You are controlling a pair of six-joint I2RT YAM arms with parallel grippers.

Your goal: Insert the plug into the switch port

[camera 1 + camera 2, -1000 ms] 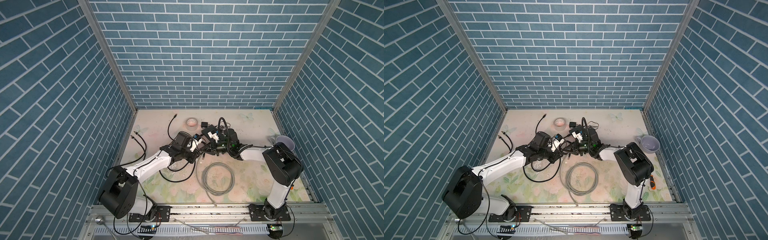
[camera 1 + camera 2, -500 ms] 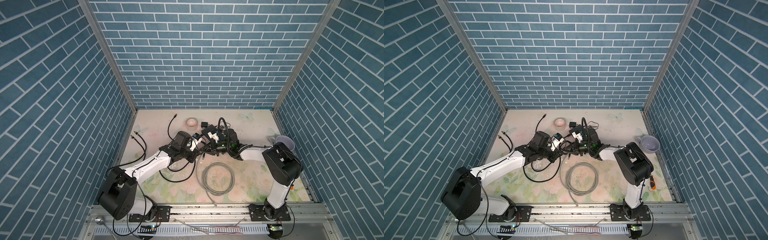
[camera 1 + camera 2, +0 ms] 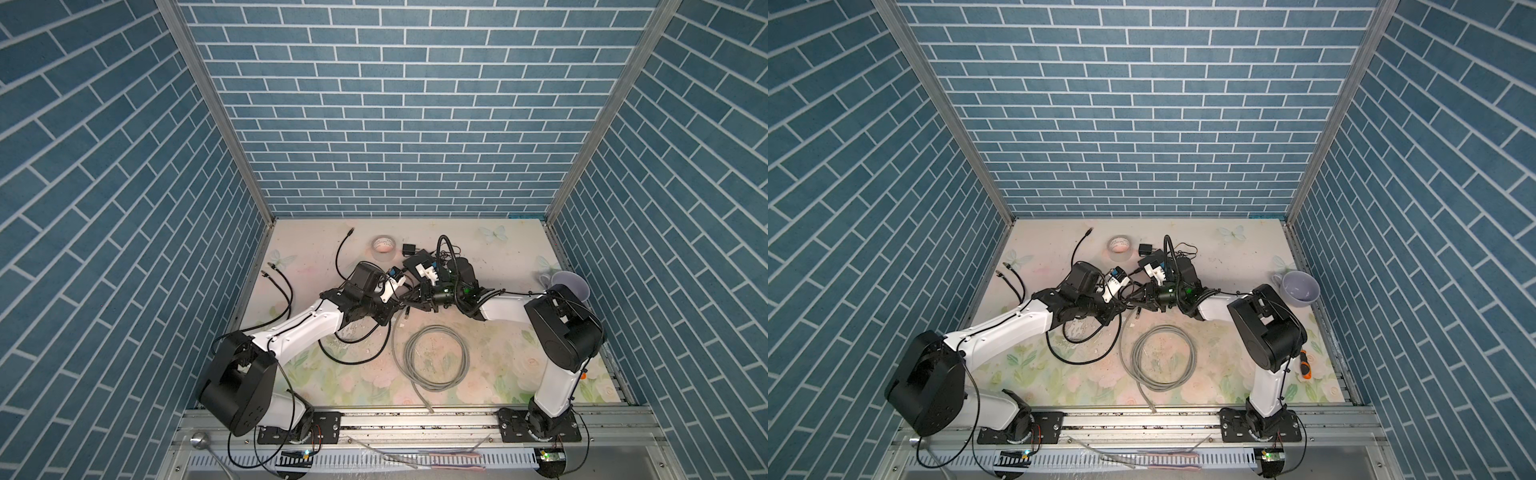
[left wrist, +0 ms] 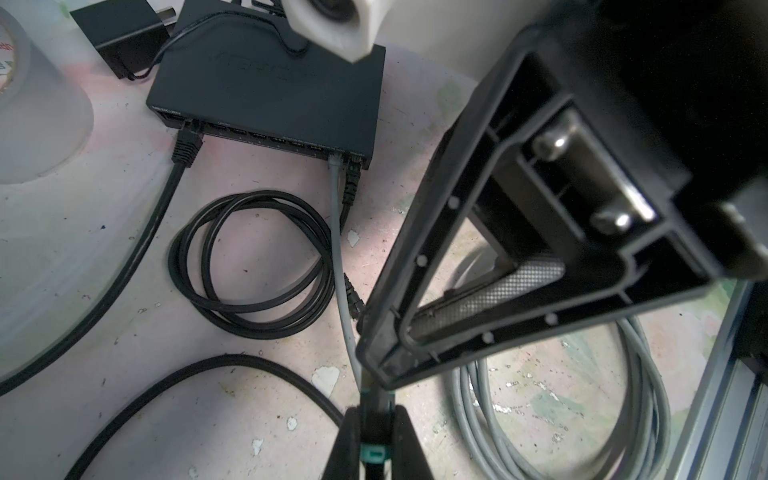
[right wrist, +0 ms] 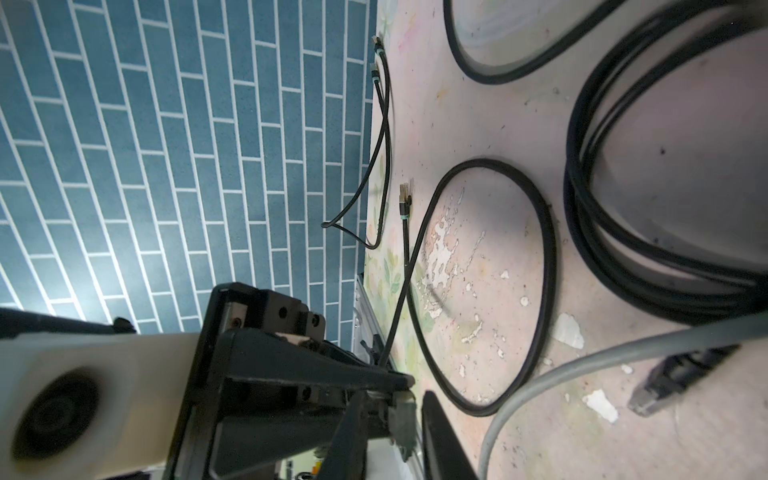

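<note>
The switch is a flat black box lying on the floral mat, and it also shows in both top views. One black cable sits in its leftmost socket; a grey one and a black one fill the two rightmost. My left gripper is shut on a black plug with teal bands. The plug's tip is hidden behind the right gripper's finger. In the right wrist view my right gripper straddles the same plug with its jaws apart, a gap showing beside it. Both grippers meet mid-table.
A tape roll and a small black power adapter lie behind the switch. A grey cable coil lies in front, a black coil near the sockets. Loose black cables run along the left wall. A mug stands at the right.
My left gripper's jaws have closed onto the plug. My right gripper's jaws have spread apart from it. Both arms have stayed almost where they were.
</note>
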